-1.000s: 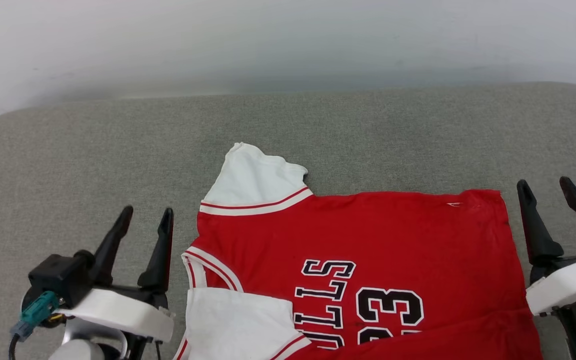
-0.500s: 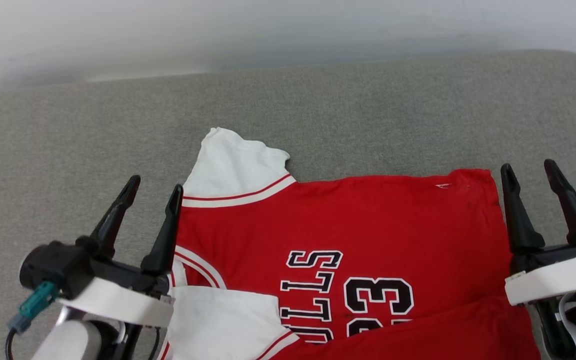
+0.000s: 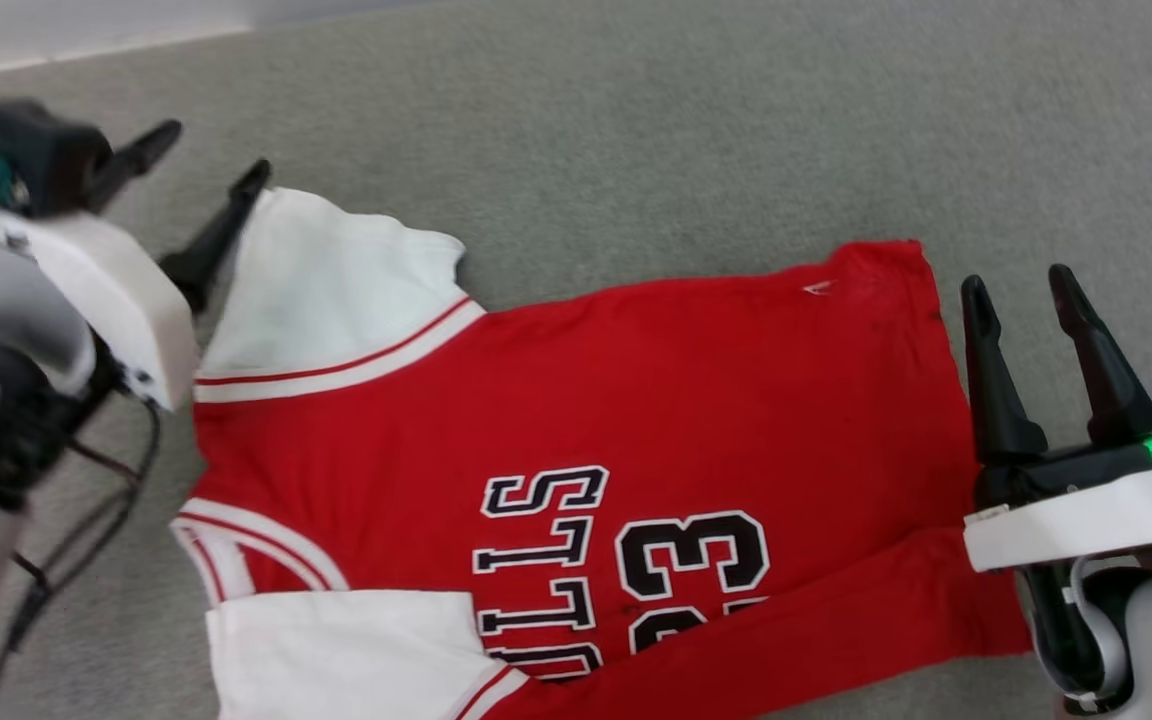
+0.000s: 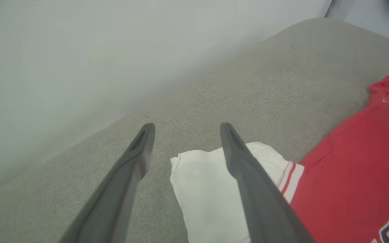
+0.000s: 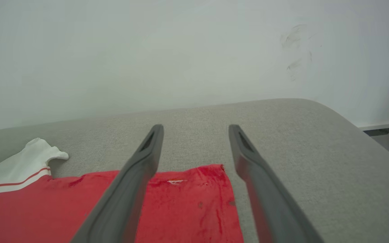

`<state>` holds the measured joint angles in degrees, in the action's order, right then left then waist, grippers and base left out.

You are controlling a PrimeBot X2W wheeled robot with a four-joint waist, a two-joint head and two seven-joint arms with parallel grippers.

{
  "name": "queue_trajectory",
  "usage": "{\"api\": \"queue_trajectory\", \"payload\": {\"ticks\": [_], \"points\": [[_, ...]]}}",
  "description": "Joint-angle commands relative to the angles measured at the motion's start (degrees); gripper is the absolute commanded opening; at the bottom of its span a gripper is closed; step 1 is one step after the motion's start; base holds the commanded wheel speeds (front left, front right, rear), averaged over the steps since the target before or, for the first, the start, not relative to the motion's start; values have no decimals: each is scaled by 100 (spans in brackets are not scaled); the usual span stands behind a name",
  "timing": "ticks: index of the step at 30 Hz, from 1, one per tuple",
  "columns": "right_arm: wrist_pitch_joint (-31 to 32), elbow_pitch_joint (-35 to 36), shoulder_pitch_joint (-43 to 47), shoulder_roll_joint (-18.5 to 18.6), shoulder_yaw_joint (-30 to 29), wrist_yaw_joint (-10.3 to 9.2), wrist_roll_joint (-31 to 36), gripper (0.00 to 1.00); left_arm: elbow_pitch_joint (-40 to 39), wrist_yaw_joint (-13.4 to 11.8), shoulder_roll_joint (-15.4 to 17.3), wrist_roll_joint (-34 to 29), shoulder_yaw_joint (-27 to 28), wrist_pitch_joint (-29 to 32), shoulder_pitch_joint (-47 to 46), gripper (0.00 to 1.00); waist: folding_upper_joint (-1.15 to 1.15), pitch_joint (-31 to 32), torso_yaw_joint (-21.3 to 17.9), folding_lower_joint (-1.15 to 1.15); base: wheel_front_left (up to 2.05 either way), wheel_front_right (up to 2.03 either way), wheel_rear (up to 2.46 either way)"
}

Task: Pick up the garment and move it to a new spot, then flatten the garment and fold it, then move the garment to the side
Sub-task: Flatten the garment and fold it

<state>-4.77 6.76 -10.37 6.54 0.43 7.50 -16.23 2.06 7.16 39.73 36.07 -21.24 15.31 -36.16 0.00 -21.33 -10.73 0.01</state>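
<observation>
Found garment (image 3: 576, 400) flat, centre | saw left gripper (image 3: 214, 150) wide, empty, at upper-left sleeve (image 3: 326, 270) (to smooth it, likely) | saw right gripper (image 3: 1018, 278) wide, empty, beside right hem (image 3: 931, 330)

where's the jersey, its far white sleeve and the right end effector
jersey (image 3: 656, 390): head view, red chest above the lettering
far white sleeve (image 4: 201, 182): left wrist view, middle of the white cloth
right end effector (image 3: 1017, 278): head view, midway between its open fingertips
</observation>
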Motion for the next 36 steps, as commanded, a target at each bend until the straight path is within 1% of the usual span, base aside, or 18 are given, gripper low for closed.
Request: {"api": "queue_trajectory", "payload": {"ticks": [1, 4, 6, 9, 11, 14, 18, 22, 23, 24, 25, 30, 36], "points": [[-53, -48, -113, -67, 44, -2, -56, 100, 122, 20, 117, 123, -63, 280, -290, 100, 0, -319, -309, -1, 0, 0, 0], [-154, -141, -203, -118, 140, -2, -57, 100, 445, 26, 413, 410, -300, 1138, -728, 100, 0, -475, -466, -1, 0, 0, 0], [-217, -215, -265, -153, 181, -2, -71, 100, 671, 28, 538, 682, -426, 1810, -949, 100, 0, -553, -543, -1, 0, 0, 0], [-296, -298, -323, -203, 237, -2, -91, 100, 967, -41, 629, 1077, -479, 2782, -1160, 100, 0, -645, -629, -1, 0, 0, 0], [-278, -390, -346, -230, 282, -2, -107, 100, 1048, -118, 703, 1183, -481, 3159, -1299, 100, 0, -704, -681, -1, 0, 0, 0], [-305, -474, -405, -254, 347, -2, -132, 100, 1146, -171, 742, 1266, -468, 3419, -1422, 100, 0, -791, -738, -1, 0, 0, 0], [-378, -573, -425, -283, 399, -2, -139, 100, 1277, -246, 774, 1160, -496, 3490, -1565, 100, 0, -903, -787, -1, 0, 0, 0], [-391, -638, -478, -303, 430, -2, -123, 100, 1474, -290, 653, 1090, -620, 3524, -1523, 100, 0, -951, -800, -1, 0, 0, 0], [-399, -651, -487, -307, 434, -2, -103, 100, 1514, -280, 599, 1127, -649, 3516, -1460, 56, 0, -951, -798, -1, 0, 0, 0], [-398, -673, -493, -311, 445, -2, -90, 100, 1553, -272, 525, 1181, -666, 3483, -1397, 15, 0, -949, -795, -1, 0, 0, 0], [-392, -693, -498, -315, 467, -2, -71, 100, 1579, -245, 466, 1199, -683, 3432, -1337, 0, 0, -935, -795, -1, 0, 0, 0], [-312, -708, -486, -300, 439, -2, -29, 100, 1673, -156, 429, 1148, -718, 3035, -1198, 0, 0, -782, -750, -1, 0, 0, 0], [-92, -677, -344, -173, 340, -2, 10, 100, 1576, -112, 242, 1212, -506, 2125, -1085, 0, 0, -433, -570, -1, 0, 0, 0]]}}
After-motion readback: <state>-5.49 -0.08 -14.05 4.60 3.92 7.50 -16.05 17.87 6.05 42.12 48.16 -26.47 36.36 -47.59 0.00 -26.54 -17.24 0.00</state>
